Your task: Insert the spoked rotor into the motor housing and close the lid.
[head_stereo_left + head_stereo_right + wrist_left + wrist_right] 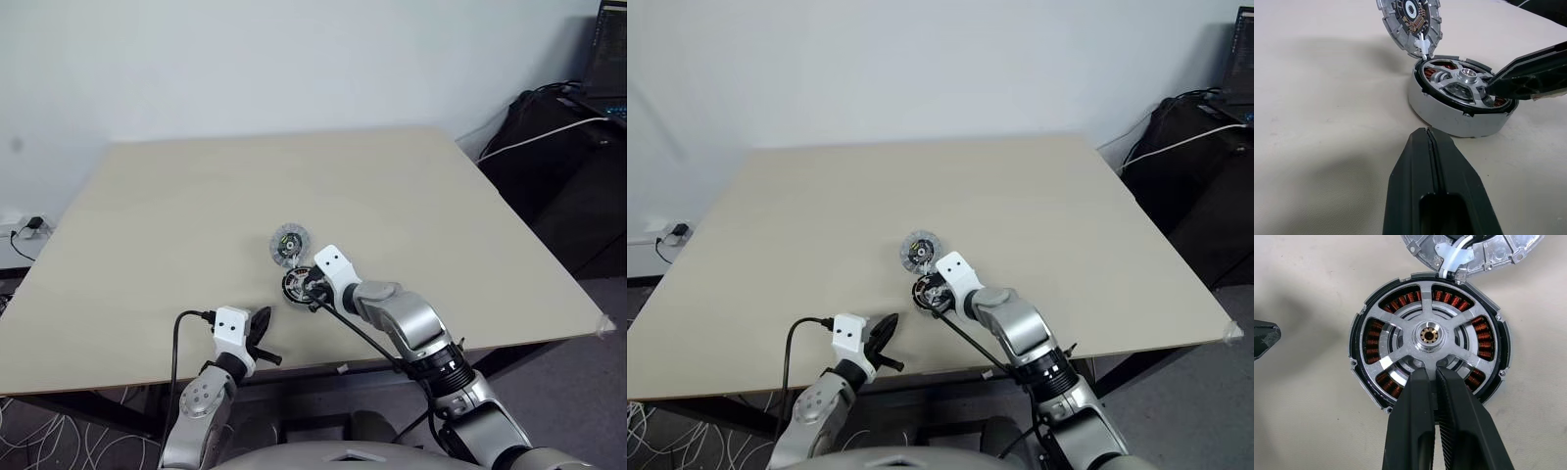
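Observation:
The motor housing (1355, 363) lies on the table near its front edge, copper windings showing through the spoked rotor (1428, 335) that sits inside it. The lid (1488, 254) is off the housing and rests tilted against its far side, joined by a white wire, with its green-and-black part facing up (289, 243). My right gripper (1431, 372) is shut, its tips over the rotor just beside the silver hub. My left gripper (1427, 133) is shut and holds nothing. It hovers near the front edge, left of the housing (297, 285).
The beige table (196, 206) has its front edge right behind my left gripper (263, 331). Black bags and a white cable (558, 147) stand off the table's right side. A wall socket (29, 227) is at the far left.

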